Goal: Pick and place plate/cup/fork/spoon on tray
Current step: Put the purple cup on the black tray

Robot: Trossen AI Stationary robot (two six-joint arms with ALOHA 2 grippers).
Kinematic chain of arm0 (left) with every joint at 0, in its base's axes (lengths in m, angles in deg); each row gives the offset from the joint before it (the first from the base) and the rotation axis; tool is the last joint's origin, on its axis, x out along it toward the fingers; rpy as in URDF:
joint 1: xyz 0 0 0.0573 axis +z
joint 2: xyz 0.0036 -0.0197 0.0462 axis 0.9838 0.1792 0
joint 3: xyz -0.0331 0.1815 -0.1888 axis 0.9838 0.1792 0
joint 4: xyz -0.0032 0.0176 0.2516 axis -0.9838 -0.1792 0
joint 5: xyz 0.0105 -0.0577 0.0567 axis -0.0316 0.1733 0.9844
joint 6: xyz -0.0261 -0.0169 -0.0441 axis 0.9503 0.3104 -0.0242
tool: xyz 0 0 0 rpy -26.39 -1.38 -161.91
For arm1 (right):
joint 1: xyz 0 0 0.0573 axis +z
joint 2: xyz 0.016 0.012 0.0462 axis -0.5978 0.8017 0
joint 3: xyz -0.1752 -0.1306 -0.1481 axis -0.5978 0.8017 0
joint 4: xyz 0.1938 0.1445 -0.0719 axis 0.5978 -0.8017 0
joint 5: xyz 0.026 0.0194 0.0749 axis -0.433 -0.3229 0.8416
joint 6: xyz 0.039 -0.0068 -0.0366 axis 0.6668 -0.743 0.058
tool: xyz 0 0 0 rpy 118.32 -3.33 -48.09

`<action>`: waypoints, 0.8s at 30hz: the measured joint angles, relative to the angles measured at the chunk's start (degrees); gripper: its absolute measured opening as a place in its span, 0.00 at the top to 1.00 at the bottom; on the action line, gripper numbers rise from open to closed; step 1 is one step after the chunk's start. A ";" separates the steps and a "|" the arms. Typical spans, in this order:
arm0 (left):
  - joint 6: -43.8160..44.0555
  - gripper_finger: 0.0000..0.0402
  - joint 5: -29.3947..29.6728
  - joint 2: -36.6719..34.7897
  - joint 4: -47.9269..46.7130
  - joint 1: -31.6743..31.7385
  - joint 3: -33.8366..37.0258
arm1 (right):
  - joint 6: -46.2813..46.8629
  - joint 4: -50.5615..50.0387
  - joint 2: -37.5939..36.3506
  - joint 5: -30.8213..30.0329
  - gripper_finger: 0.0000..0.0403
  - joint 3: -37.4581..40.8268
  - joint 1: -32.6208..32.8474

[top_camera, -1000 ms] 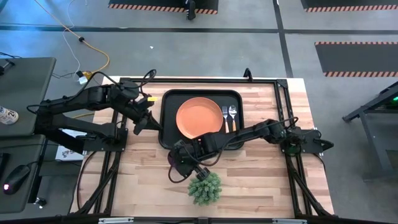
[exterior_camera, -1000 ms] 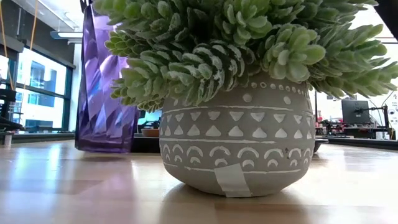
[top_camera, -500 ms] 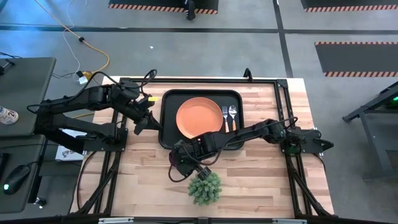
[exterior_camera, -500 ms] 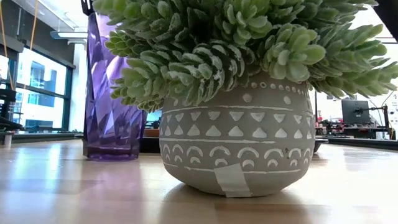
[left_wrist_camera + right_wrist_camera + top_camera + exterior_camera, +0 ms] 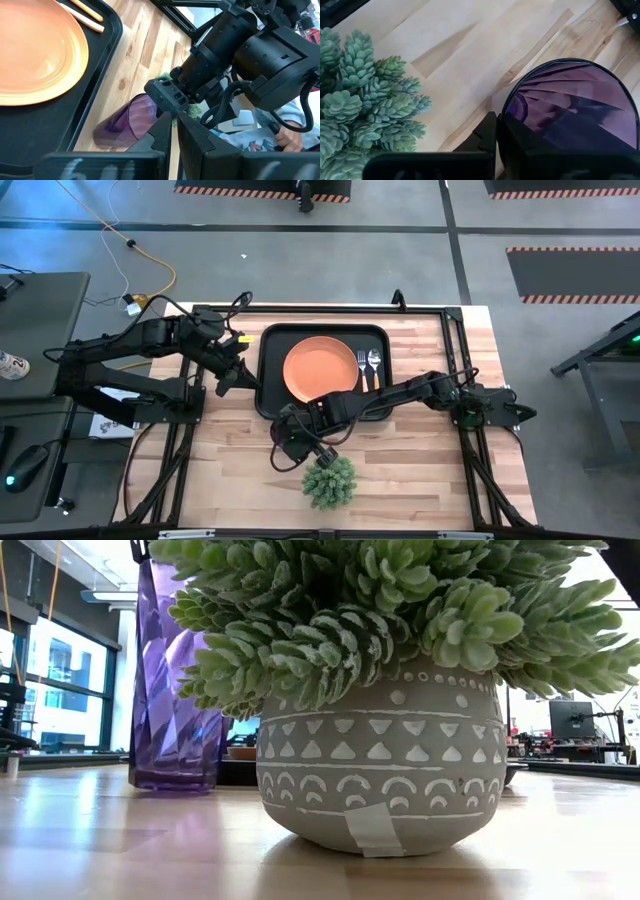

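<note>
The purple cup stands on the wood table just left of the potted plant, near the tray's near left corner. My right gripper reaches across the table from the right and is shut on the cup. The black tray holds the orange plate, the fork and the spoon. My left gripper hovers shut and empty by the tray's left edge. My right gripper pinches the cup's wall at the rim, one finger inside the cup and one outside. The fingers come from above, pointing down. The cup is about upright with its base at the table top; whether it rests there I cannot tell.
The spiky green plant in its grey pot stands close to the cup, toward the table's near edge. Bare wood lies left of the cup and right of the plant. A person's hand shows beyond the table.
In the low view the cup has shifted a little sideways along the table in my right gripper's hold and stands a little straighter than before. Both arms otherwise stay in place.
</note>
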 joint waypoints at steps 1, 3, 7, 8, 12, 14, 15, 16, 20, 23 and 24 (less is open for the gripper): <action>0.00 0.95 0.00 0.00 0.00 0.00 0.00 | 0.02 0.06 0.00 -0.06 0.98 0.00 0.00; 0.02 0.95 0.00 0.00 0.00 0.00 0.00 | 0.10 0.28 0.00 -1.07 0.95 0.00 0.00; 0.16 0.95 0.00 0.00 0.00 0.00 0.00 | 0.00 -0.04 0.00 -1.44 0.87 -0.02 0.00; 0.17 0.95 0.00 0.00 -0.02 0.00 0.00 | 0.00 -0.02 0.00 -1.42 0.85 0.00 0.00; 0.13 0.95 0.00 0.00 -0.01 0.00 0.00 | -0.01 0.30 0.00 -2.17 0.82 -0.02 0.02; 0.15 0.95 0.00 0.00 0.00 0.00 0.00 | 0.00 0.28 -0.01 -3.03 0.81 -0.02 0.04; 0.15 0.95 0.00 0.00 0.00 0.00 0.00 | 0.00 0.25 -0.07 -3.40 0.81 -0.02 0.06; 0.12 0.95 0.00 0.00 -0.02 0.00 0.00 | 0.00 0.24 -0.19 -3.44 0.81 -0.02 0.09; 0.01 0.95 0.09 0.00 -0.02 0.00 0.00 | 0.25 0.29 -2.02 -3.43 0.81 -0.02 0.17; -0.66 0.95 1.47 0.00 -0.18 0.00 0.00 | 1.26 0.27 -3.62 -4.00 0.81 -0.07 0.22; -1.73 0.95 2.02 0.00 -0.28 0.00 0.00 | 1.75 0.31 -4.07 -4.40 0.81 -0.07 0.24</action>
